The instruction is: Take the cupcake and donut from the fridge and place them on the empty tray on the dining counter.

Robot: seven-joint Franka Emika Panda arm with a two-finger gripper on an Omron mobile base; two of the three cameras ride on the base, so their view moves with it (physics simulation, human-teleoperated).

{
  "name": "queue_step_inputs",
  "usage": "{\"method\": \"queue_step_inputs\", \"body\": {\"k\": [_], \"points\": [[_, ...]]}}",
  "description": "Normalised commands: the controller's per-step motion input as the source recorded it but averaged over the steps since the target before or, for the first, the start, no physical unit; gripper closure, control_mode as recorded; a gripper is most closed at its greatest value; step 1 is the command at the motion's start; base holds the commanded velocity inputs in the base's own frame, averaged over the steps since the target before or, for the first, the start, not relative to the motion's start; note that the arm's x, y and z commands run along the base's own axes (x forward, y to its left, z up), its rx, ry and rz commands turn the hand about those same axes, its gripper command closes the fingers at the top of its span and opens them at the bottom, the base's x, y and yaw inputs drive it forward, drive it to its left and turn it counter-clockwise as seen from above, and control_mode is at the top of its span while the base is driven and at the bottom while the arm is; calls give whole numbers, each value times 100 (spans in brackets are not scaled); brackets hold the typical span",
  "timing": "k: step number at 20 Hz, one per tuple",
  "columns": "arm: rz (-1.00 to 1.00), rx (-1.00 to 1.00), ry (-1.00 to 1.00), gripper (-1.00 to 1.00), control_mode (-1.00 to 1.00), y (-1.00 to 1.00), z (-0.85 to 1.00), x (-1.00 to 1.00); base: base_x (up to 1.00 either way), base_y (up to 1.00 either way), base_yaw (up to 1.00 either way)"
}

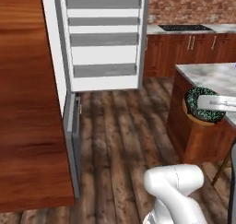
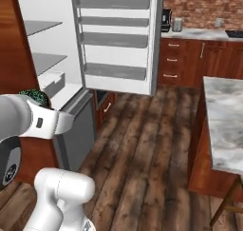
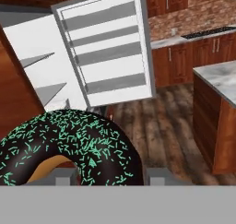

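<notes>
- Left base view: the donut (image 1: pixel 203 105), a fat ring of tan dough under dark glaze flecked with green sprinkles, hangs in the air at the end of the white arm, in front of the red-brown wooden side of the dining counter (image 1: pixel 207 78). That surface has a pale veined marble top. The fridge (image 1: pixel 103 38) stands open, its white door lined with flat grey shelf bars. The floor (image 1: pixel 124 140) is dark, knotty wood planks.
- Right base view: only a small sprinkled edge of the donut (image 2: pixel 35 97) peeks above the smooth white wrist, in front of the open fridge (image 2: pixel 52 68) with its white inner shelves. The marble surface (image 2: pixel 225 125) sits well apart at the right. A brick wall (image 2: pixel 199 11) and a red-brown wall counter (image 2: pixel 190 54) run behind.
- Hand view: the glossy donut (image 3: pixel 87 149) looms close, and the hand (image 3: pixel 108 177) is clenched on it, its grey fingertips (image 3: pixel 64 176) pressed to either side of the ring. The fridge door (image 3: pixel 106 48) is beyond, marble surface (image 3: pixel 219 78) at right.
</notes>
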Motion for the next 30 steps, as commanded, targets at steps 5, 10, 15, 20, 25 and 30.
{"method": "queue_step_inputs", "body": {"k": [5, 10, 15, 20, 25, 30], "points": [[0, 0, 0, 100, 100, 0, 0, 0, -81, -46, -30], [0, 0, 0, 100, 100, 0, 0, 0, 14, -100, 0], [0, 0, 0, 100, 100, 0, 0, 0, 18, -100, 0], [0, 0, 0, 100, 100, 0, 0, 0, 19, -100, 0], [0, 0, 0, 100, 100, 0, 0, 0, 20, -100, 0], [0, 0, 0, 100, 100, 0, 0, 0, 20, -100, 0]]}}
